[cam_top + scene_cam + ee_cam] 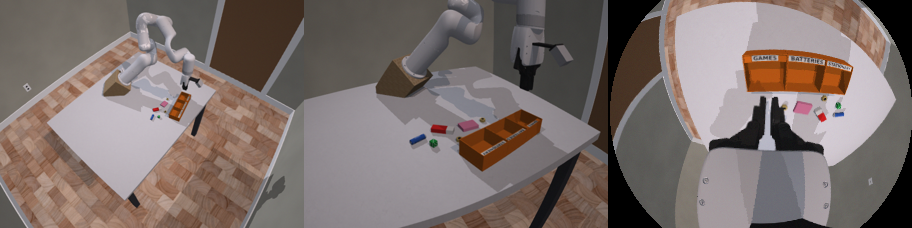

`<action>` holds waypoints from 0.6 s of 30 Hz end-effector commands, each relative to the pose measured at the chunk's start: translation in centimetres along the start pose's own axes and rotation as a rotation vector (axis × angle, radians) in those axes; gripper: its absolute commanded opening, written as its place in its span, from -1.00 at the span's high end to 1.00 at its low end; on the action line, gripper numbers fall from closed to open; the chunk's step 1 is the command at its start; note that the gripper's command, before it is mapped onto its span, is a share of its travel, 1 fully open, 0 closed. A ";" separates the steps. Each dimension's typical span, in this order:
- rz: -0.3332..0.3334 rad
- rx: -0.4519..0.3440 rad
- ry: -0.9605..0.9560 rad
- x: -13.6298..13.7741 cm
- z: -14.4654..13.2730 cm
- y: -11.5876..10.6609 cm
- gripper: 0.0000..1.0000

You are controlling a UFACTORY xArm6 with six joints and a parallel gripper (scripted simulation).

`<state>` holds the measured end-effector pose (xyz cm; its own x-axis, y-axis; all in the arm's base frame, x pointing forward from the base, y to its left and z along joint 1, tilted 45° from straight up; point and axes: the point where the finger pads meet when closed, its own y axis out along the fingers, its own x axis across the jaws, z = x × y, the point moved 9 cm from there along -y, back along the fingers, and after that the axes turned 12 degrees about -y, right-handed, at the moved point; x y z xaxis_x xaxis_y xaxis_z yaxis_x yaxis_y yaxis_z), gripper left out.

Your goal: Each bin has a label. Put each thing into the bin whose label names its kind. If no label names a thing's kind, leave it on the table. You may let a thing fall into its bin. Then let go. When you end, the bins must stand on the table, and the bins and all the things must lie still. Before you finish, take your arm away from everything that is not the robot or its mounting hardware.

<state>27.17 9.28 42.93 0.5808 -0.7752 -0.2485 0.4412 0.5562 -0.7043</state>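
On the smooth pale worktop [112, 129] [366, 174] [708, 50], over patchwork wood flooring, a glossy blue cylinder [152, 117] [417, 139] [838, 114], speckled green cube [158, 116] [433, 143] [838, 105] and flat pink block [164, 104] [468, 125] [802, 107] lie outside the orange three-part bin [174, 118] [496, 159] [785, 80], the black hand [184, 88] [526, 89] [768, 105] nearly pressed together, pinching nothing, above.

Moderate light in all three views. Falls from above, throwing broad, hard-edged grey shadows of the arm [142, 67] [433, 47] across the desk [107, 139] [366, 179] [708, 60]. Small bright glints on the arm's upper bends. Jagged shadow edges, slightly soft fine detail. Strong fisheye bowing in the wrist view, with black corners.
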 end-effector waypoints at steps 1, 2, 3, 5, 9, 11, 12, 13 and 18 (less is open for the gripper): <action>0.008 -0.002 0.000 0.1 -0.1 -4.0 0.85; 0.008 -0.002 0.000 0.2 -0.1 -4.8 0.85; 0.008 -0.002 0.000 0.2 -0.1 -5.7 0.85; 0.008 -0.002 0.000 0.2 -0.1 -6.5 0.85; 0.008 -0.002 0.000 0.2 -0.1 -6.5 0.85; 0.008 -0.002 0.000 0.2 -0.1 -6.5 0.85; 0.008 -0.002 0.000 0.2 -0.1 -6.5 0.85; 0.008 -0.002 0.000 0.2 -0.1 -6.5 0.85; 0.008 -0.003 0.150 1.2 -1.7 -4.9 -0.12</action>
<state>24.43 5.48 46.86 0.5621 -0.7797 -0.2760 0.4346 0.5624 -0.7035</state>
